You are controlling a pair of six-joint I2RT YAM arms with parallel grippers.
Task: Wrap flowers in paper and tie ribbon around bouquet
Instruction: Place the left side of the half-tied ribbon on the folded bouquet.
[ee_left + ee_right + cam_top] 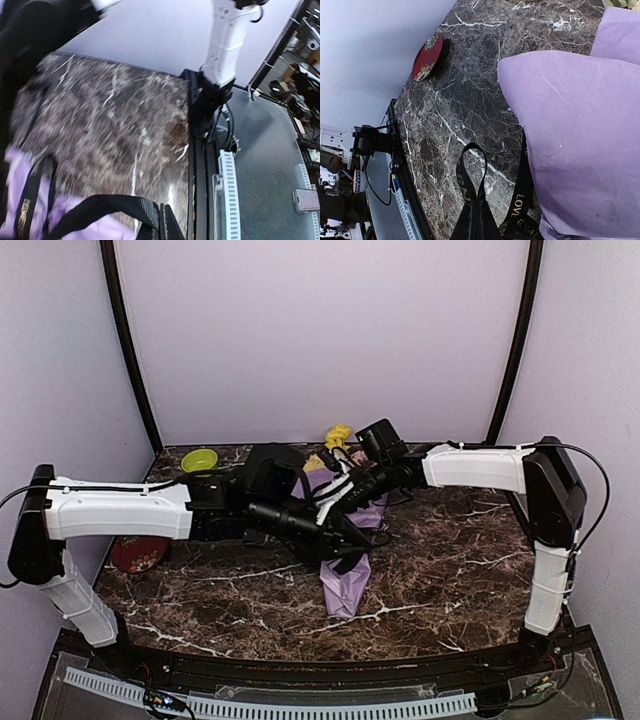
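The bouquet lies mid-table, a cone of lilac paper (pixel 346 585) with its narrow end toward the arms. Yellow flowers (pixel 338 435) stick out at the far end. Both grippers meet over its middle. My left gripper (pixel 161 206) is shut on the black ribbon (pixel 100 204), which runs slack from the jaws across the paper (pixel 75 220). My right gripper (pixel 477 201) is shut on the ribbon (pixel 465 172) too, and a small loop stands up from its jaws. A lettered stretch of the band lies along the paper's (pixel 580 125) edge. In the top view the ribbon is lost among the black arms.
A green bowl (pixel 199 460) sits at the back left of the marble table (pixel 450 570). A red patterned dish (pixel 138 553) (pixel 426 56) lies at the left, under the left arm. The right arm's base (pixel 220 60) stands at the table's near edge.
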